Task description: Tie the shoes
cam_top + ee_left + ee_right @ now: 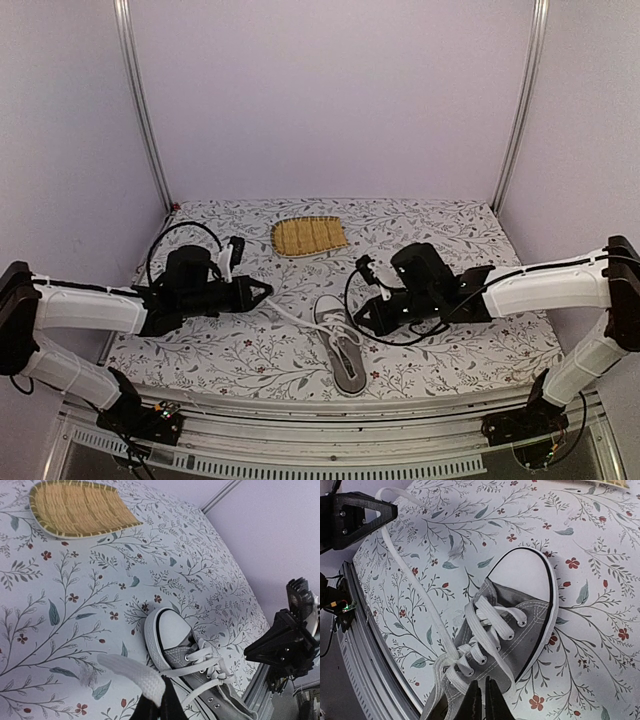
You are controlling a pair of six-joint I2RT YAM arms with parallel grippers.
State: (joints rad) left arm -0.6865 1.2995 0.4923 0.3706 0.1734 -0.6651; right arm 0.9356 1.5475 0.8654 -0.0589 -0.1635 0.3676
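A small grey sneaker (pixel 345 360) with a white toe cap lies near the front of the table, toe pointing away from the arms. My left gripper (pixel 268 291) hovers to its left, shut on one white lace (pixel 292 318) that stretches taut back to the eyelets. In the left wrist view the flat lace end (pixel 132 672) curls out of the fingertips. My right gripper (pixel 358 318) sits at the shoe's right side. In the right wrist view its tips (pixel 484 682) are shut just over the grey canvas (pixel 530 625). The other lace strand (pixel 490 640) runs beside them, with nothing visible between them.
A yellow woven mat (pixel 310 236) lies at the back of the flowered tablecloth. The metal front rail (pixel 330 415) runs just behind the shoe's heel. Purple walls and two upright posts close in the back.
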